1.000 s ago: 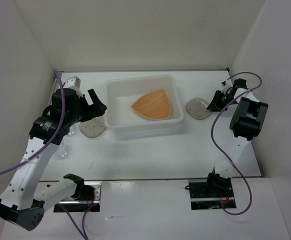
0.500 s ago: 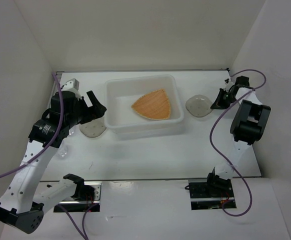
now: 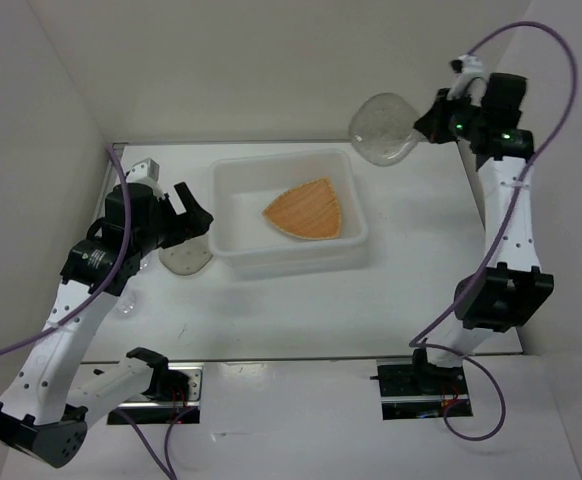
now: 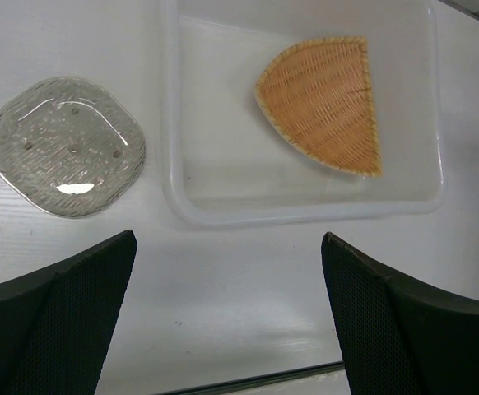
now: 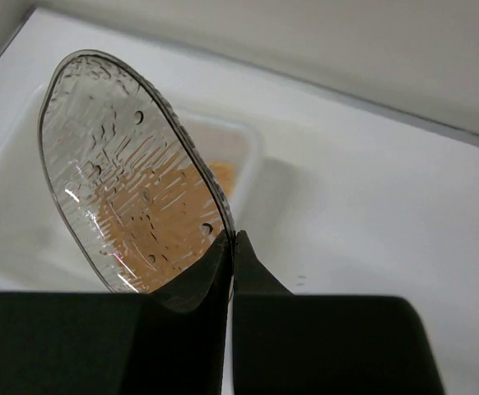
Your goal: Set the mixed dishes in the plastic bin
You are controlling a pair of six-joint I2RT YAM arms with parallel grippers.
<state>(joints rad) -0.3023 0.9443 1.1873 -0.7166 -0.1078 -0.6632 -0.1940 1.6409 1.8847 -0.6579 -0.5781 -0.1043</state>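
the right gripper (image 5: 230, 247) is clamped on the rim of a small grey plate (image 5: 132, 181), held on edge in the air above the table's (image 3: 411, 290) far right. the plastic bin (image 3: 281, 158), orange plate (image 3: 309, 209) inside, lies below, to that gripper's left. the left gripper (image 4: 227, 280) hangs wide open by the bin's near-left corner, beside the second grey plate (image 4: 67, 146). a clear cup (image 3: 126, 302) near the table's left edge is hard to make out

Orange-tan rounded-triangle plate (image 4: 326, 103): fine woven ribbing, paler rim. White translucent rectangular plastic bin (image 4: 305, 216): milky, plain. 2 grey-brown translucent roundish plates, tilted plate (image 5: 128, 173) and tabletop plate (image 4: 67, 146): streaked ridges, scattered dots. Table (image 3: 371, 300): white.
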